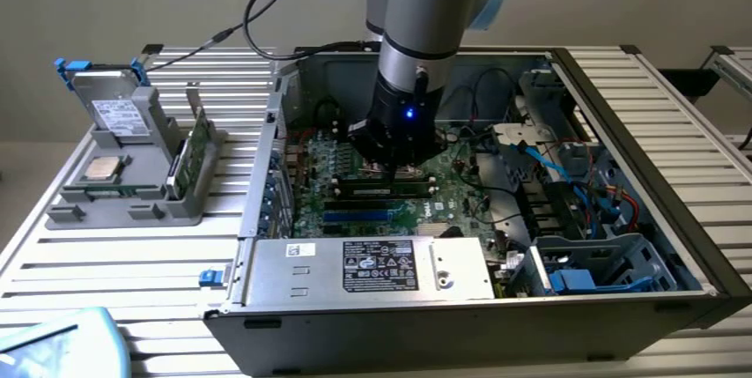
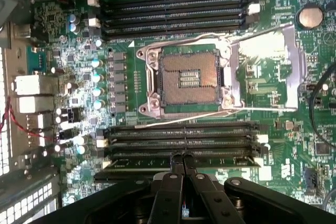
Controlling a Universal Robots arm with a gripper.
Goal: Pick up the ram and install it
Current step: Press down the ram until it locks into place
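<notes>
While the arm reaches down into the open computer case (image 1: 693, 219), the gripper (image 2: 182, 162) sits low over the motherboard (image 2: 58, 51), its fingers pressed together with nothing between them. Right at their tips the ram (image 2: 178, 160) lies in the nearest memory slot, beside the empty processor socket (image 2: 188, 78). A grey parts stand (image 1: 129, 166) sits on the table at the exterior view's left.
</notes>
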